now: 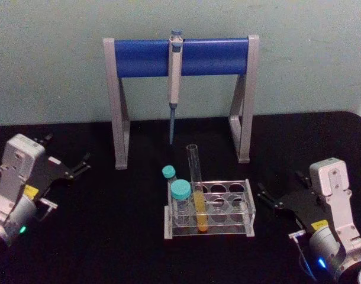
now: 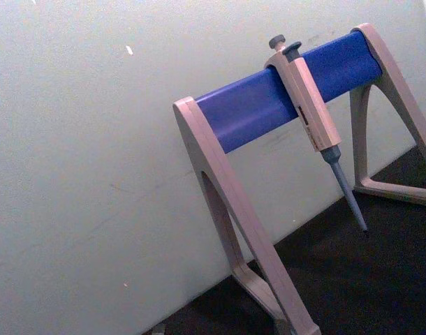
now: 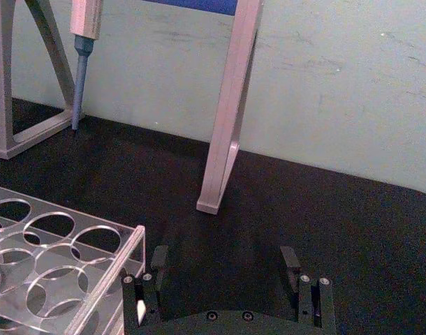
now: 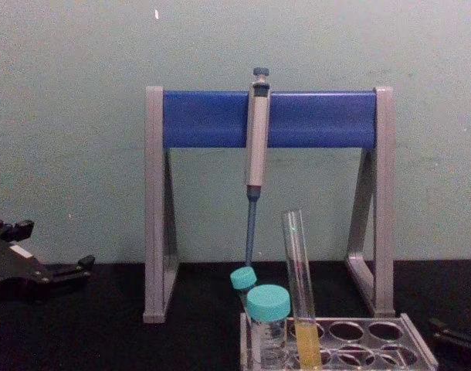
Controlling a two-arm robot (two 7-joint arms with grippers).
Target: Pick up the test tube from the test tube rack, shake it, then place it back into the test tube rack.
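Observation:
The test tube (image 1: 196, 177) stands upright in a front hole of the clear test tube rack (image 1: 244, 208) at the table's middle, yellow-orange liquid in its lower part. From the chest view, the test tube (image 4: 296, 270) rises well above the rack (image 4: 411, 338). My left gripper (image 1: 81, 165) rests open at the far left, away from the rack. To the right of the rack sits my right gripper (image 1: 268, 199), open and empty. The right wrist view shows the right gripper (image 3: 225, 269) with the rack's corner (image 3: 126, 255) just beside one finger.
Two teal-capped vials (image 1: 180, 198) stand in the rack's left end beside the tube. Behind it is a grey-and-blue pipette stand (image 1: 180, 56) with a pipette (image 1: 174, 83) hanging from it. The black table (image 1: 109, 236) has free room on both sides.

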